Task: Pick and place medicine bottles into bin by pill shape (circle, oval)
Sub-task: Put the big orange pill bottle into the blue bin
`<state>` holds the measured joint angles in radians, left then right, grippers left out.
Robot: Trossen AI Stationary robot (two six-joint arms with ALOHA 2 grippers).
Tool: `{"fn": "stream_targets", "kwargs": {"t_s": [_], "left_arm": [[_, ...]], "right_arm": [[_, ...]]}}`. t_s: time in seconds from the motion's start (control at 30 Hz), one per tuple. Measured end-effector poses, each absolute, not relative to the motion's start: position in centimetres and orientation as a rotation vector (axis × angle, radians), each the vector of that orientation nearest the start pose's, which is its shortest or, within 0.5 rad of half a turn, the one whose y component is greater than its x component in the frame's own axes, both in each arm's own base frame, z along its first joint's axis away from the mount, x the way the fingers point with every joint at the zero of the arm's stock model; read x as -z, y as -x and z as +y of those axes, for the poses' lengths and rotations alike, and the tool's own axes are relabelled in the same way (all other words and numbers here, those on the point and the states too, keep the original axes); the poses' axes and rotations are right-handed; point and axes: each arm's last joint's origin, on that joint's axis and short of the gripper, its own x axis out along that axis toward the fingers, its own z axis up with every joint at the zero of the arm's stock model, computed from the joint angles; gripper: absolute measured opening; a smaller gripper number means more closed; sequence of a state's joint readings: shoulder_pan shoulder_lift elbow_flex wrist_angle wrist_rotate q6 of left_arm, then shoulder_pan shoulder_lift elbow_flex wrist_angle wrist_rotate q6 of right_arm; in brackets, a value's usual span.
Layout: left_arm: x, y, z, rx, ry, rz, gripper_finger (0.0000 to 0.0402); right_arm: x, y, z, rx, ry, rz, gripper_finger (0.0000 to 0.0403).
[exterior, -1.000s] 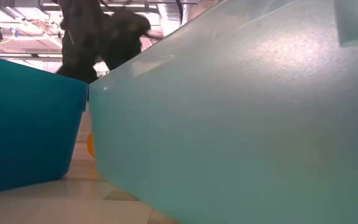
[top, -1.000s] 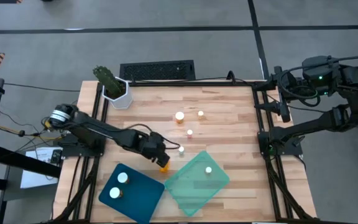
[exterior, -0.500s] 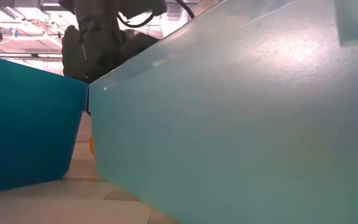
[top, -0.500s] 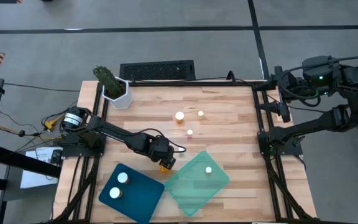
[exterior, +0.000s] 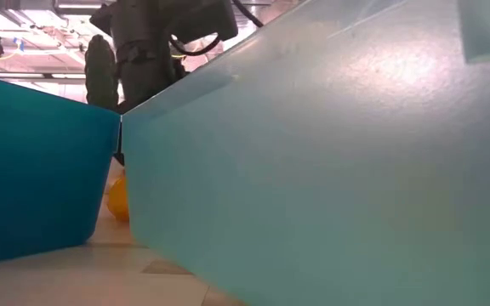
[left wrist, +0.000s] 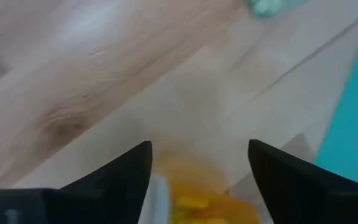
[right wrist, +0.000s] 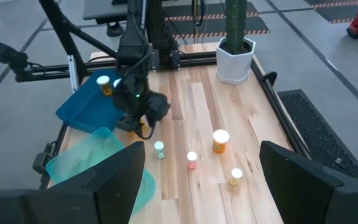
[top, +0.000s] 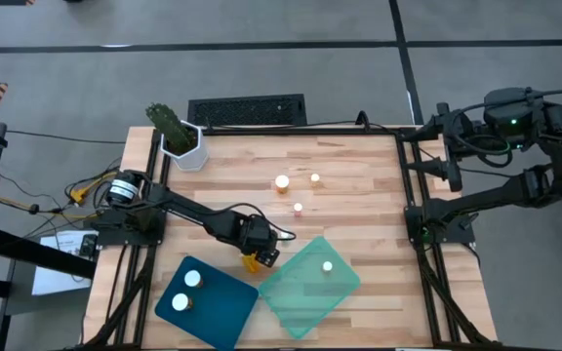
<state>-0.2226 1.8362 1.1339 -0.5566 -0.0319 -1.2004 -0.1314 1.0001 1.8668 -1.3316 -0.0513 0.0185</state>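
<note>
Between the blue bin (top: 206, 304) and green bin (top: 308, 290), the left gripper (top: 259, 255), closing on a bottle (top: 253, 261), has just dipped lower, nearing a grasp, while the right gripper (right wrist: 197, 180) waits open, far right.

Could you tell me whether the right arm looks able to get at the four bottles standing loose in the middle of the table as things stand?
Probably yes. The four bottles stand on open wood, with nothing between them and the right end effector, which waits open at the table's right edge. The left end effector is busy nearer the trays, on another bottle.
</note>
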Motion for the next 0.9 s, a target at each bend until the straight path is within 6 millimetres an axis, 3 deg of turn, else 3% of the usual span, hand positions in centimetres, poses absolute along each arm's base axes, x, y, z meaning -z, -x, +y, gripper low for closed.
{"fn": "stream_targets", "kwargs": {"t_s": [0.23,0.37,0.5,0.67,0.9], "left_arm": [[-15.4,-33.6,-7.5,-0.588,0.863,1.176,0.0195],[-15.6,-33.6,-7.3,-0.579,0.829,1.165,0.0183],[-16.3,-34.0,-6.6,-0.571,0.835,1.167,0.0211],[-18.5,-34.6,-5.8,-0.556,0.818,1.237,0.0271],[-22.1,-33.9,-6.9,-0.625,0.779,1.386,0.0303]], "right_arm": [[-50.8,-7.6,-0.8,0.082,-0.061,0.462,0.0324],[-50.8,-7.6,-0.8,0.082,-0.060,0.462,0.0324],[-50.8,-7.6,-0.9,0.082,-0.060,0.463,0.0324],[-50.8,-7.6,-0.9,0.083,-0.061,0.463,0.0324],[-50.8,-7.6,-0.9,0.083,-0.061,0.463,0.0324]]}}
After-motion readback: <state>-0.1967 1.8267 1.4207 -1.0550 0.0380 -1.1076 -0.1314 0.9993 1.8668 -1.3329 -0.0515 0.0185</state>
